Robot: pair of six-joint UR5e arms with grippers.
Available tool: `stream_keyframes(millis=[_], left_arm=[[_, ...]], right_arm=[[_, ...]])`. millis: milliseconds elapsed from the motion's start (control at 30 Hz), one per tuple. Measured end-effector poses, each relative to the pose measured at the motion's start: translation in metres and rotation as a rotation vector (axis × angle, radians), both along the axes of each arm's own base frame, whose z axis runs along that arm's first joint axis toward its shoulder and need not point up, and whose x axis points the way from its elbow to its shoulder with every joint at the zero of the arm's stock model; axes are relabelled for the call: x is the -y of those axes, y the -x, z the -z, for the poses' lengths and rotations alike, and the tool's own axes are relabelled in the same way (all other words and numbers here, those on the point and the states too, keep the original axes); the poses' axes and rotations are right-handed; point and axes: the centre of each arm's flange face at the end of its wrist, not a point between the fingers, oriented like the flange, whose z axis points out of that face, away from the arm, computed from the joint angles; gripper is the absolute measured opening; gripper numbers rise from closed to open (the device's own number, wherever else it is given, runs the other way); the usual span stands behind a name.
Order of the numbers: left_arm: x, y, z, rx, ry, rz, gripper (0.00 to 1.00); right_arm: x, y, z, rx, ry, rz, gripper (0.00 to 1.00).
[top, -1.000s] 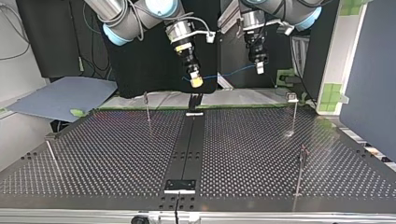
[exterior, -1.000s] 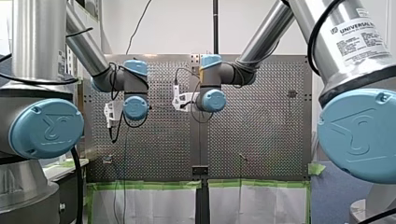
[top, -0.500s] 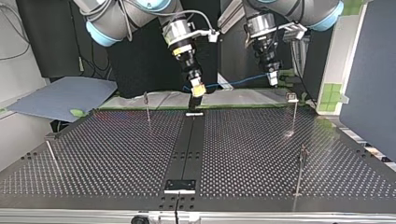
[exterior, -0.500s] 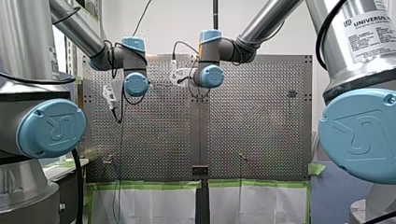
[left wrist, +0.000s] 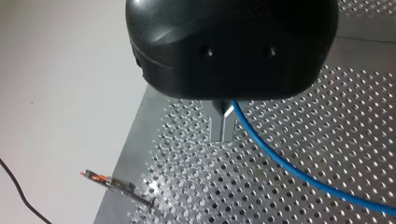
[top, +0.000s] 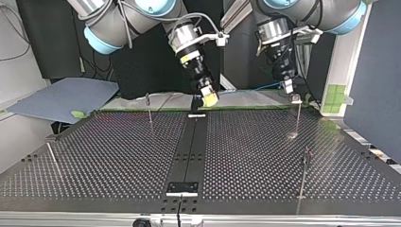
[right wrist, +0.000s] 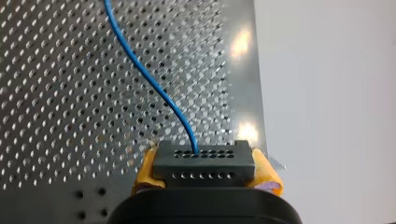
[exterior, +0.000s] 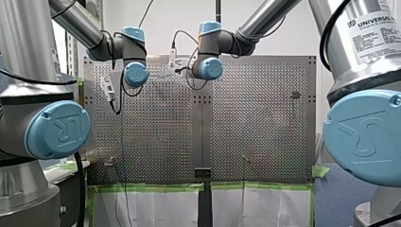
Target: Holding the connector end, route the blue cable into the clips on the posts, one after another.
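My right tool (right wrist: 205, 170) is gripping the connector (right wrist: 204, 160) firmly, and my left tool (left wrist: 223, 126) is pinching the blue cable (left wrist: 280, 161) further along, which is running between them. The first clip (top: 296, 99) is sitting near my left tool, slightly to one side.

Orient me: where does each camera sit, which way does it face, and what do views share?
Front view: behind the shoulders, facing the perforated table; my left arm enters left, my right arm right.
Top view: across the table, facing the arms; my right gripper at left, my left gripper at right.
Left wrist view: along its own fingers, blue cable beside them.
Right wrist view: along yellow pads clamping the connector.
Shared: both wrist views show the blue cable.
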Motion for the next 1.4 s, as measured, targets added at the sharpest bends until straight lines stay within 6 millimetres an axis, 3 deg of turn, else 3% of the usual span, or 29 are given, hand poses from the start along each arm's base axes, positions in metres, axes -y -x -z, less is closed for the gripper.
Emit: stream_keyframes(millis=[233,467,900,1233,1400], left_arm=[[-0.007,-0.003,-0.005,-0.042,-0.016,-0.018,0.01],[-0.013,-0.009,-0.013,-0.077,-0.030,-0.025,0.01],[-0.023,-0.039,-0.063,-0.016,-0.006,-0.025,0.01],[-0.040,-0.055,-0.109,0.038,0.000,-0.033,0.01],[-0.053,-0.066,-0.132,0.059,-0.009,-0.037,0.01]], right_arm=[[0.005,-0.016,0.003,-0.013,-0.028,-0.021,0.00],[0.006,-0.027,-0.017,0.001,-0.034,-0.035,0.00],[0.003,-0.042,-0.056,0.068,-0.030,-0.062,0.00],[0.009,-0.051,-0.058,0.113,-0.069,-0.092,0.00],[0.015,-0.056,-0.073,0.150,-0.069,-0.102,0.00]])
